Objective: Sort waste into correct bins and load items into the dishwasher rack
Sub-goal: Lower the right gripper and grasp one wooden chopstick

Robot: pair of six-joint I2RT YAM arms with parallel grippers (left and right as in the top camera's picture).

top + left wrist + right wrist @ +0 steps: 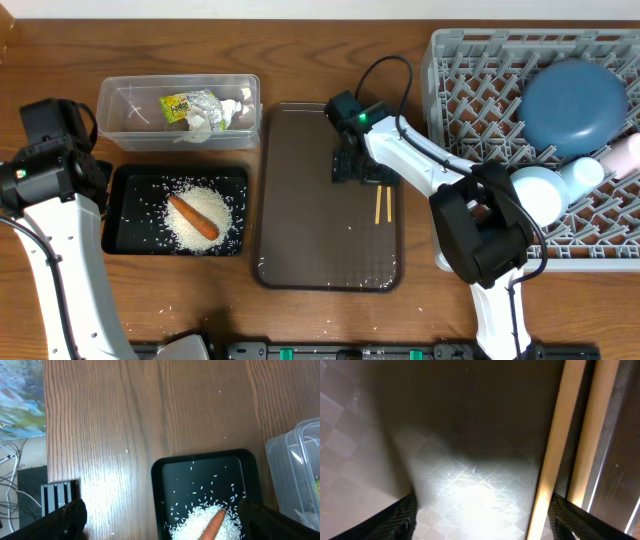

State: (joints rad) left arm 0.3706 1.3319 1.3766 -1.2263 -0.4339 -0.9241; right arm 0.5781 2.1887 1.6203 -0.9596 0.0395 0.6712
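Two wooden chopsticks (382, 203) lie side by side at the right edge of the brown serving tray (320, 240). My right gripper (357, 172) is low over that tray, open. In the right wrist view one chopstick (559, 435) runs through the gap close to the right finger (580, 520); the other (592, 435) lies outside it. White rice (215, 225) and an orange carrot (192, 217) sit in the black tray (130, 215). A printed wrapper (180, 105) and crumpled paper (225, 112) lie in the clear tub (125, 110). My left gripper (162, 527) hangs open above the black tray's (157, 490) edge.
The grey dishwasher rack (470, 70) fills the right side and holds a blue plate (573, 105), a white cup (535, 190) and other pale dishes (582, 172). Bare wooden table (125, 420) lies left of the black tray.
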